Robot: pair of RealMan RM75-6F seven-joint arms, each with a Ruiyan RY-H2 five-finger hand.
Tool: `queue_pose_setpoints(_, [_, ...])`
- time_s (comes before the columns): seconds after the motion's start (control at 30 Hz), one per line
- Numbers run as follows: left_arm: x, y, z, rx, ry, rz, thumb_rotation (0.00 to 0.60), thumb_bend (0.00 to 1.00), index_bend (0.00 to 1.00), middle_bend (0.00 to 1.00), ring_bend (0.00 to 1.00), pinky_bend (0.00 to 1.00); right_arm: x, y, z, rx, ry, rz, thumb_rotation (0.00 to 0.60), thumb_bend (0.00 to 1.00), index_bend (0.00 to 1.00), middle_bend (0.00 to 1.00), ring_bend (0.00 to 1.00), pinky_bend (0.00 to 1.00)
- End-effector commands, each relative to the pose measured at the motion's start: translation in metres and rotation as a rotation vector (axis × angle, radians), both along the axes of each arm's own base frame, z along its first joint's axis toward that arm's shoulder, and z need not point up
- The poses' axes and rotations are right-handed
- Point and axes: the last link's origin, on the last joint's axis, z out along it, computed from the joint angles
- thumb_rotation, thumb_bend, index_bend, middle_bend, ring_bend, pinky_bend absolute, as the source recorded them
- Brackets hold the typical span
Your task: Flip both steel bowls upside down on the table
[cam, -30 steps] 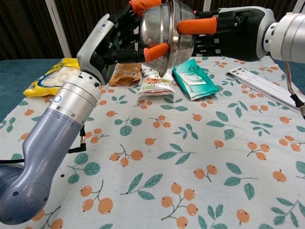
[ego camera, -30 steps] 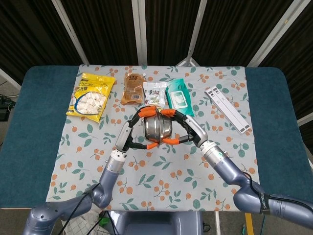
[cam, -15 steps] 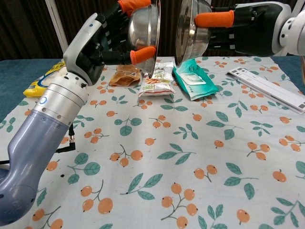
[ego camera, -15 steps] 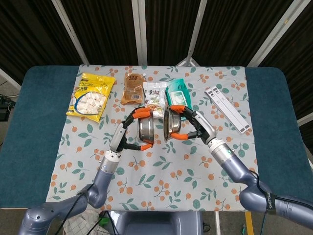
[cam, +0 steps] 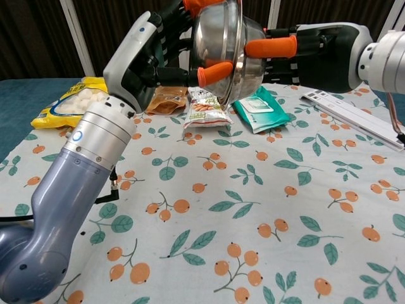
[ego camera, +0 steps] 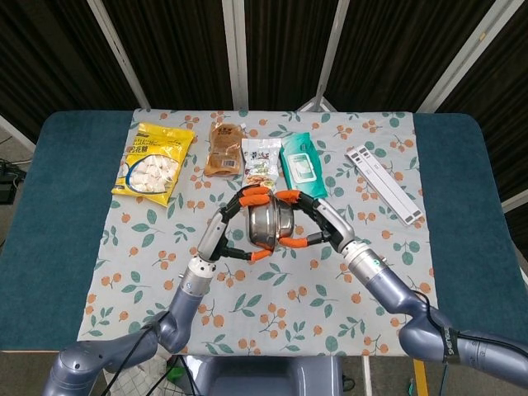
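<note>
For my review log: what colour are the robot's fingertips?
Orange fingertips on dark fingers, clearest in the chest view.

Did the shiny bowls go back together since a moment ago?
Yes. The steel bowls had a gap between them above the snack packet; now they are pressed together again.

Steel bowls (cam: 221, 47) – polished, mirror-glossy; tablecloth (cam: 266, 209) – matt printed fabric
</note>
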Motion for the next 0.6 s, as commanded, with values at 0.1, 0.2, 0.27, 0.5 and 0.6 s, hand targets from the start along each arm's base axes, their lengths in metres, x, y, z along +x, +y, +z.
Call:
queue_pose_setpoints(0.1, [-0.012, 0.005, -0.001, -0.016, -0.002, 0.038, 0.6, 0.06, 0.31, 0.17, 0.11, 0.37, -0.007, -0.002, 0.01, -0.015, -0.007, -0.017, 0.6, 0.05, 0.42, 0.32, 0.37, 0.09])
queue_pose_setpoints(0.2, [-0.018, 0.006, 0.002, -0.006, 0.014, 0.034, 0.6, 0.06, 0.31, 0.17, 0.11, 0.37, -0.012, -0.007, 0.02, -0.04, -0.015, -0.033, 0.6, 0.05, 0.42, 0.32, 0.37, 0.09])
queue_pose_setpoints(0.27, [-0.022, 0.008, 0.011, 0.025, 0.012, 0.024, 0.6, 0.06, 0.32, 0.17, 0.11, 0.36, -0.019, -0.012, 0.032, -0.078, -0.009, -0.045, 0.6, 0.05, 0.42, 0.32, 0.37, 0.09])
queue_pose_setpoints(0.5, [-0.04, 0.016, 0.037, 0.104, 0.19, 0.024, 0.6, 0.05, 0.34, 0.2, 0.11, 0.34, -0.047, -0.022, 0.06, -0.212, 0.166, -0.014, 0.6, 0.05, 0.43, 0.32, 0.37, 0.09])
queue_pose_setpoints(0.6, [-0.056, 0.022, 0.05, 0.143, 0.416, 0.071, 0.6, 0.05, 0.34, 0.22, 0.11, 0.34, -0.069, -0.029, 0.075, -0.32, 0.393, 0.038, 0.6, 0.06, 0.43, 0.32, 0.37, 0.09])
